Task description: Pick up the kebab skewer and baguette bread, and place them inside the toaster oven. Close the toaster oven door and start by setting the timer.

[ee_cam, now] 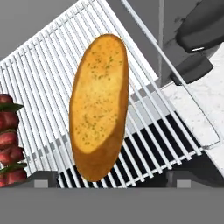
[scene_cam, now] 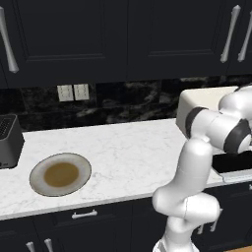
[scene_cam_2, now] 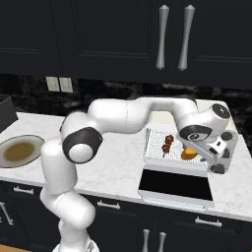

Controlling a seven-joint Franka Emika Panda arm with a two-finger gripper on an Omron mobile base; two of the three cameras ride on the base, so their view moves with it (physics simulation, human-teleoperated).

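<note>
Golden-orange oval baguette bread lies on the white wire rack of the cream-white toaster oven.
A kebab skewer of dark red chunks lies beside it; the dark glass oven door hangs open, and the gripper hovers above the bread with fingers spread, gripping nothing.

kebab skewer cut off by frame edge, toaster oven partly behind arm

desk: white marble
plate: left part of desk
dark toaster: far left
toaster oven: right end of desk
</note>
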